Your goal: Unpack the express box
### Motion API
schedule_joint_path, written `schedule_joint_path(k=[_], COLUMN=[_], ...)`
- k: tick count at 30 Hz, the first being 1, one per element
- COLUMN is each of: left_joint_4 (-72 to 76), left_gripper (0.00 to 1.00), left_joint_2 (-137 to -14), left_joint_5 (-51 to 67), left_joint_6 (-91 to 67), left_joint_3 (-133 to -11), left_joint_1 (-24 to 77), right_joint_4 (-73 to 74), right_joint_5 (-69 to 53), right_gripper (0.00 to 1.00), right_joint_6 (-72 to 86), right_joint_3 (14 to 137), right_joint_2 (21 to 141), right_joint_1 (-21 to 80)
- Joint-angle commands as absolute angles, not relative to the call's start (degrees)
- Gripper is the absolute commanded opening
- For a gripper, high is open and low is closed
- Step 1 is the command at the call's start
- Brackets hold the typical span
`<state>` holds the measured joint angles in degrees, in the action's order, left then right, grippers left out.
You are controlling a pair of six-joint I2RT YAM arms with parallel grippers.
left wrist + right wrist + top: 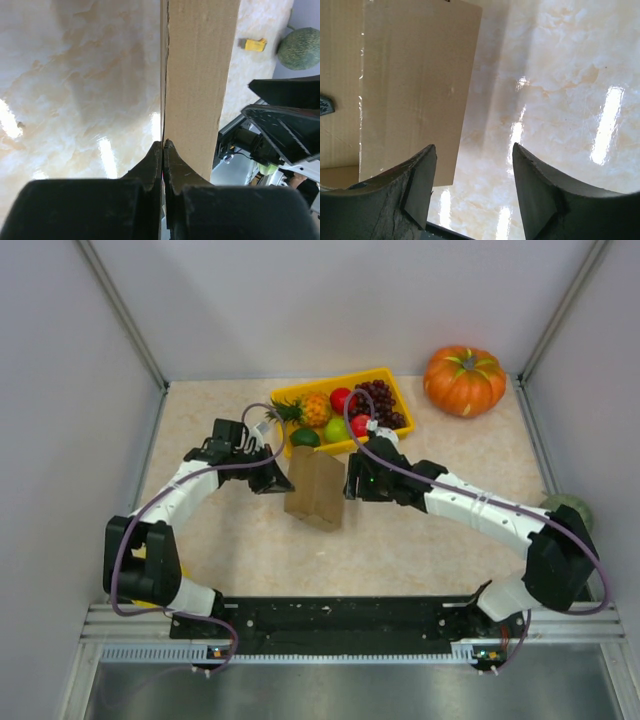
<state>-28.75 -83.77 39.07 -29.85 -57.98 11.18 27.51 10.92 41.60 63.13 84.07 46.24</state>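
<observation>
**Top view.** The small flat brown cardboard express box (315, 490) stands on one narrow side near the middle of the tabletop (400, 550). It is just on the near side of the yellow plastic fruit tray (288, 393) at the far edge. Whether its lower edge rests on the surface or hangs just above it cannot be told.

**Left wrist view.** The left pincer (163, 147) is shut tight. Its fingertips meet on what looks like a thin cardboard edge along a seam of the express box (200, 75).

**Right wrist view.** The right pincer (472, 150) stands about half wide and clamps nothing. A broad face of the express box (415, 85) lies beside its left finger.

**Step in hand.** This appears to be the parting of a flap.
- Hold the left pinch firm, since it alone seems to steady the express box.
- Bring the right pincer onto a free edge opposite that seam, with one finger on each side of a single layer.
- Close only once the cardboard sits well between the fingers.
- Draw the two pincers apart slowly and level, because a jerk could tear the thin edge or slip it from the left fingertips.
- Keep the express box off the tray and well away from the orange pumpkin (465, 380) in the far right corner.
</observation>
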Motion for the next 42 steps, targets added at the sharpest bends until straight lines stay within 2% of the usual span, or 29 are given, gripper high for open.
schedule_joint_path(k=[1, 8, 15, 19, 20, 23, 30, 42], left_joint_4=[-32.34, -34.01, -33.93, -34.1, -34.1, -35.06, -36.3, -37.97], left_gripper=[0.0, 0.0, 0.0, 0.0, 0.0, 0.0, 0.0, 0.0], left_joint_2=[-81.91, -81.12, -80.86, -80.25, -80.07, -80.33, -79.89, -80.24], left_joint_5=[35.34, 29.36, 27.16, 27.07, 26.98, 26.55, 26.45, 34.89], left_joint_6=[-26.63, -26.19, -26.8, -26.63, -26.54, -25.58, -23.82, -23.91], left_joint_3=[-61.78, -63.1, -63.72, -63.98, -63.98, -64.33, -66.27, -68.82], left_joint_1=[11.6, 15.11, 17.31, 17.4, 17.4, 17.31, 17.23, 17.23], right_joint_4=[25.41, 24.26, 22.06, 22.06, 21.97, 22.06, 21.62, 21.01], right_joint_5=[13.18, 8.27, 5.71, 6.59, 6.77, 7.38, 8.88, 10.02], right_gripper=[0.63, 0.74, 0.78, 0.73, 0.67, 0.58, 0.57, 0.56], right_joint_6=[38.07, 35.77, 36.91, 37.09, 37.0, 37.35, 38.58, 40.78], right_joint_3=[67.49, 73.56, 75.76, 74.54, 74.1, 72.34, 65.66, 60.03], right_joint_2=[81.82, 89.02, 95.44, 97.55, 98.34, 98.53, 94.84, 91.76], right_joint_1=[48.33, 50.88, 51.24, 51.24, 51.15, 50.89, 48.96, 48.52])
